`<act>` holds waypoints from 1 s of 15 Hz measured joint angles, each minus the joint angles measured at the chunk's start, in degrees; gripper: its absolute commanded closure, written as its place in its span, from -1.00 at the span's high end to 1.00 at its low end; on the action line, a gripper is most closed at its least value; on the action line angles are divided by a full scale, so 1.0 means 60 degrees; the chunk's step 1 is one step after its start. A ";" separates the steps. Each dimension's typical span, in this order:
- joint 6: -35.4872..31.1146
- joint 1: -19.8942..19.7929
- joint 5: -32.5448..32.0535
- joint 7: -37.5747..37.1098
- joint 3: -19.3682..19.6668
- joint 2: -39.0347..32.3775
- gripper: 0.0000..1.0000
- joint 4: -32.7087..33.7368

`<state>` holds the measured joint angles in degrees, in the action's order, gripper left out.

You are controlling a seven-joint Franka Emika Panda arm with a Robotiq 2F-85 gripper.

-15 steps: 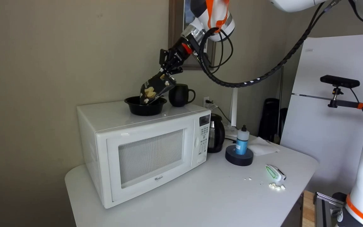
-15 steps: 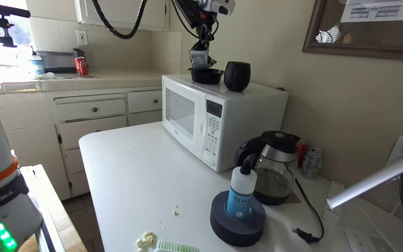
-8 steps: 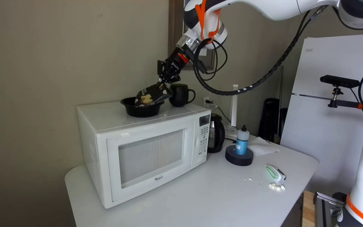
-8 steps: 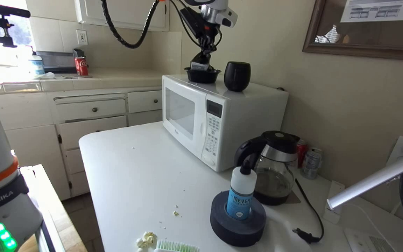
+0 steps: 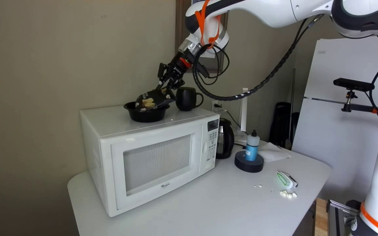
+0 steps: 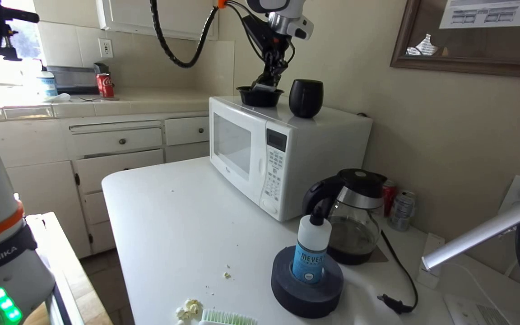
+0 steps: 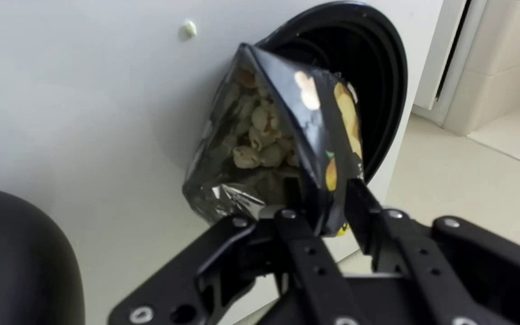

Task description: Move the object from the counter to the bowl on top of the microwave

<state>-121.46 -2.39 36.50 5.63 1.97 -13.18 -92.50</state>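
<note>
The object, a crumpled black popcorn bag with tan-yellow patches (image 5: 152, 99), lies tilted in the black bowl (image 5: 147, 115), its near end over the rim. In the wrist view the bag (image 7: 323, 117) shows popcorn through an opening or clear side, and the bowl (image 7: 388, 90) is behind it. The bowl stands on the white microwave (image 5: 156, 164), which stands on the pale counter (image 5: 221, 203). My gripper (image 5: 165, 87) is just above the bag. In the wrist view its fingers (image 7: 325, 194) are apart, on either side of the bag's edge, with a gap beside it.
A black mug (image 5: 185, 99) stands beside the bowl on the microwave; it also shows in the wrist view (image 7: 16, 262). A kettle (image 6: 355, 216), a bottle (image 6: 312, 248) in a dark ring (image 6: 307, 302), a brush (image 5: 286, 179) and popcorn bits (image 5: 288, 194) are on the counter.
My gripper has come down with the bag, which settled lower into the bowl. The bowl shifted slightly. The fingers have parted from the bag.
</note>
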 measured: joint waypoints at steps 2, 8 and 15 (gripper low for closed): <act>0.0001 -0.0001 -0.0094 -0.0039 -0.0010 0.0002 0.57 0.0149; 0.0048 0.0059 -0.1311 -0.0718 -0.0110 0.0502 1.00 0.0287; 0.0932 0.0125 -0.1698 0.0605 -0.0313 0.2409 1.00 -0.1101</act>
